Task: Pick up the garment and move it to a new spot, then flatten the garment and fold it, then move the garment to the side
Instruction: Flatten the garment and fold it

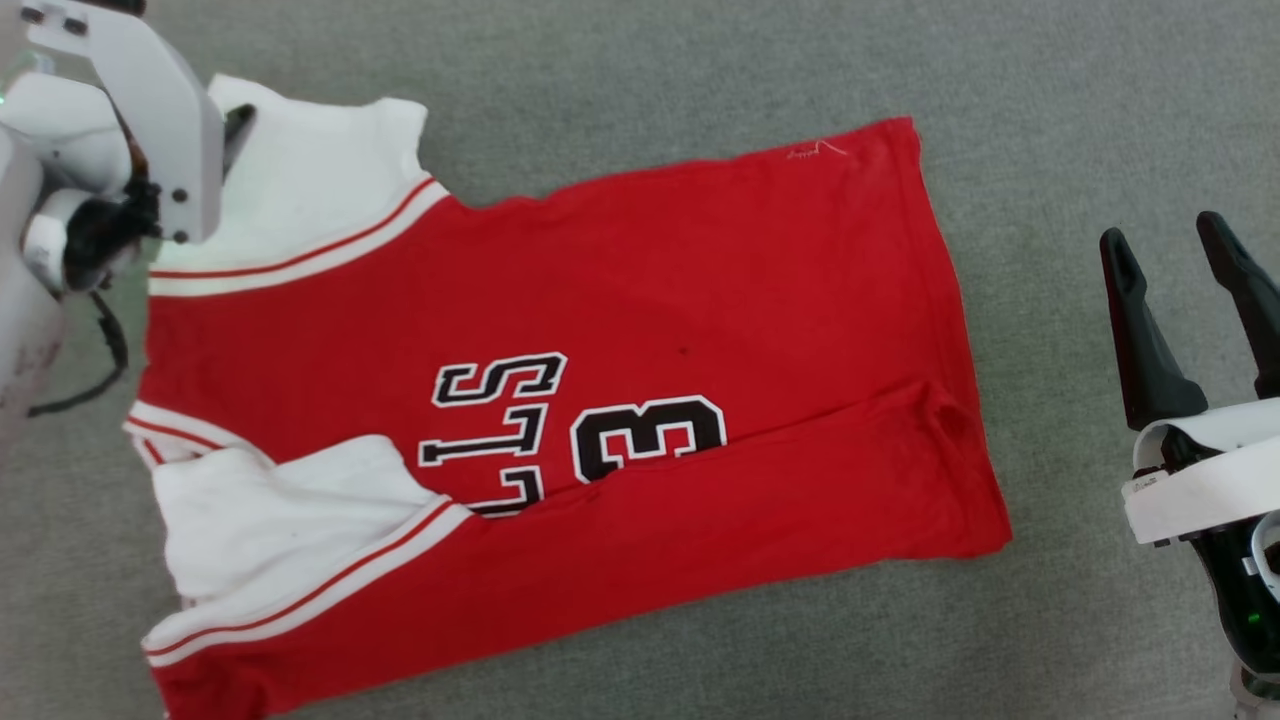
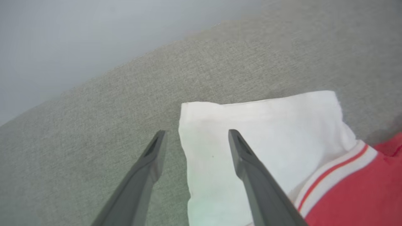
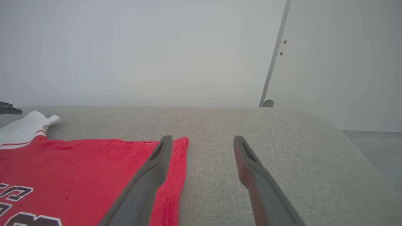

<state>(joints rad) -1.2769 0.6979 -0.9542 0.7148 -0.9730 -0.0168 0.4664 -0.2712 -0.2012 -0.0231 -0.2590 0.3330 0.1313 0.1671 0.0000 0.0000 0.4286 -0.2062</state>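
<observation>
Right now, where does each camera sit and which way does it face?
Head view: on the head, facing down at the garment on the grey cushion; left wrist housing, open right gripper.
Left wrist view: along the open left gripper at the garment's white sleeve.
Right wrist view: along the right gripper, past the hem toward the wall.
Shared: all show the garment.

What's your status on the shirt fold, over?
Left gripper open at edge of white sleeve. Right gripper open, off the hem side. Red T-shirt flat on grey cushion, near long edge folded over. Nothing seen in the way.
</observation>
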